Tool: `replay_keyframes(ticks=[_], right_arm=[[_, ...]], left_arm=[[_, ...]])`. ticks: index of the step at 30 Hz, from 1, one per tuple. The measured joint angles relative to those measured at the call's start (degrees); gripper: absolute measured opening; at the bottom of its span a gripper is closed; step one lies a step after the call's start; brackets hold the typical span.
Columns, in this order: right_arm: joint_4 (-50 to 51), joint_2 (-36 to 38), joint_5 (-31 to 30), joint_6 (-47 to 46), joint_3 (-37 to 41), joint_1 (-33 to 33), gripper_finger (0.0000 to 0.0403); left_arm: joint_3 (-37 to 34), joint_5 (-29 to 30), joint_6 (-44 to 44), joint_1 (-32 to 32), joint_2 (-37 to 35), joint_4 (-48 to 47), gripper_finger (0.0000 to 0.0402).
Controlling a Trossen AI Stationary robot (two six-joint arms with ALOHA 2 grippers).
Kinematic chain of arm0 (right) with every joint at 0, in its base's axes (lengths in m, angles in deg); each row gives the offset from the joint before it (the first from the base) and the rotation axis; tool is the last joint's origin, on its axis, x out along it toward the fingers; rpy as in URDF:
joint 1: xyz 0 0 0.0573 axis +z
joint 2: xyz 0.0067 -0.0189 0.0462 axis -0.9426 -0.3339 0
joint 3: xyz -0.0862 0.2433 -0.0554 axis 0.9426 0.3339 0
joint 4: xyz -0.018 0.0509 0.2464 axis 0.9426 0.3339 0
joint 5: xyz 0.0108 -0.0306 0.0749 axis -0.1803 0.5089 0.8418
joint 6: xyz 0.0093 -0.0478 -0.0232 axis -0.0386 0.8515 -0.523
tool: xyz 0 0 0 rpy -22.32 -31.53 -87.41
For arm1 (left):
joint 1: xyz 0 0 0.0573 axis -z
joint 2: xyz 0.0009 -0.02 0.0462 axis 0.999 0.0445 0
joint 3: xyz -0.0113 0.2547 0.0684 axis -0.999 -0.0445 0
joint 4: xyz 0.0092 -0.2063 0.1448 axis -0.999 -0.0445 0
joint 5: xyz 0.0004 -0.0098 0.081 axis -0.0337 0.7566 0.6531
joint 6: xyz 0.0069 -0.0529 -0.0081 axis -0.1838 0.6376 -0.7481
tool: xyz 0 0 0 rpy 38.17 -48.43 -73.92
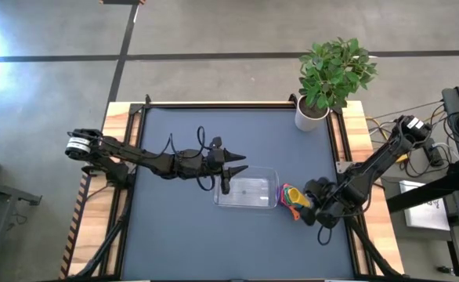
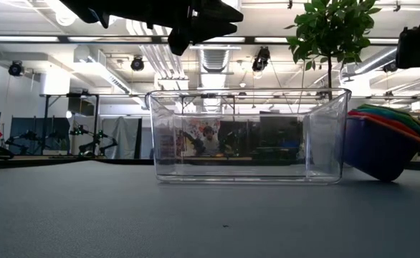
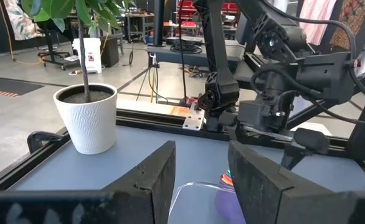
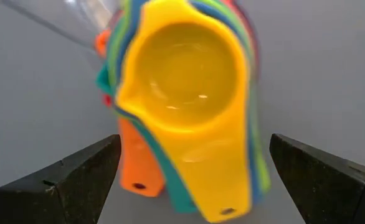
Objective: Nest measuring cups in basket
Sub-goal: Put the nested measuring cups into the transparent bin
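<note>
High view: the table point(image 1: 175, 227) carries the clear basket point(image 1: 247, 192) near its centre, empty as far as the low view shows through its walls. At the basket's 3 o'clock, just beside its short wall, lies the stack of cups point(image 1: 292, 197), already nested, on the mat and not yet in the basket. The left gripper point(image 1: 233, 166) hangs above the basket's 10 o'clock corner, fingers partly open and holding nothing. The right gripper point(image 1: 317, 200) sits at the stack's 3 o'clock, fingers parted wide on either side of the handles, gripping nothing. In the right wrist view the yellow cup point(image 4: 182, 93) tops the stack. The cups look light, stiff and smooth, likely to slip or fan apart; I judge the bunched flat handles the best hold.
</note>
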Motion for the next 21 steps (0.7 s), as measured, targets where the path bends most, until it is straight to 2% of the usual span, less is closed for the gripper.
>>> replay_keyframes(ticks=[4, 11, 21], right_arm=[[-4.73, 0.00, -0.17, 1.31, 0.86, 0.00, 0.0398], [-5.61, -1.00, -3.04, 1.26, 0.88, -0.03, 0.0398], [-10.51, -10.14, -1.72, 1.61, -0.07, -2.26, 0.0398]], left_arm=[[0.00, 0.00, 0.00, 0.00, 0.00, 0.02, 0.0130], [0.00, 0.00, 0.00, 0.00, 0.00, 0.02, 0.0130], [0.00, 0.00, 0.02, -0.02, 0.00, -0.52, 0.0130]])
